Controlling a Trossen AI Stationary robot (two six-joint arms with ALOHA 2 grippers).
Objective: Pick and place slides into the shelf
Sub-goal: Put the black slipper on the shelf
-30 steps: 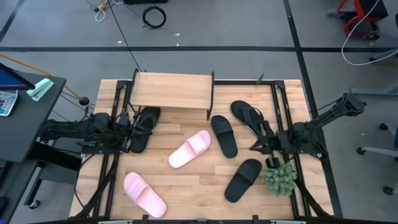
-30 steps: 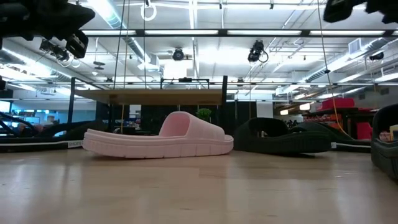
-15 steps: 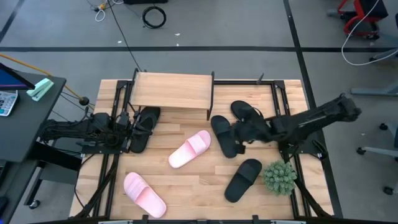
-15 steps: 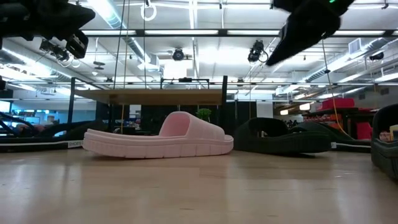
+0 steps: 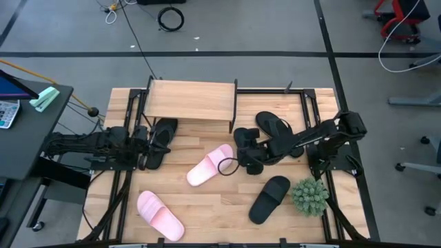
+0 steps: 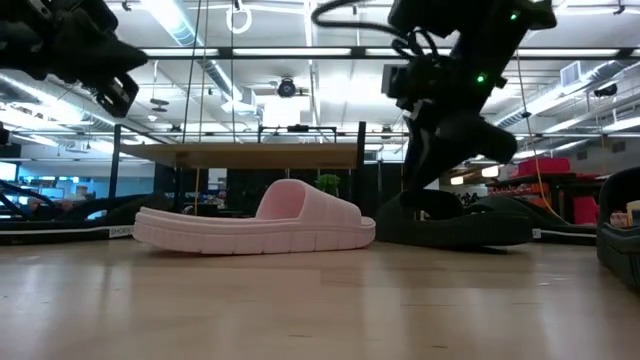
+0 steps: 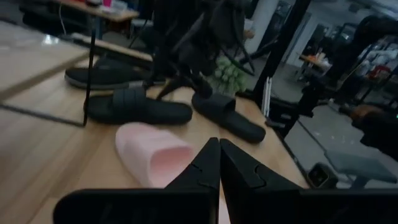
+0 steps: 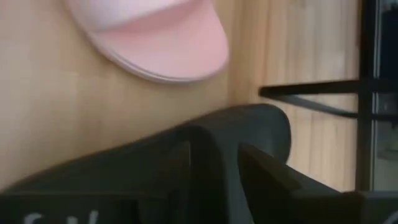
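Six slides and flip-flops lie on the table; our right gripper is down over the black slide just right of the pink one, near the shelf. We cannot tell whether its fingers grip. Our left gripper, fingers pressed together, waits by the flip-flop at the shelf's left.

right arm swung inward, lowered over black slide

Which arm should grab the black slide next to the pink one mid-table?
Right. The right gripper is directly over that black slide, while the left gripper waits shut at the table's left edge by a flip-flop.
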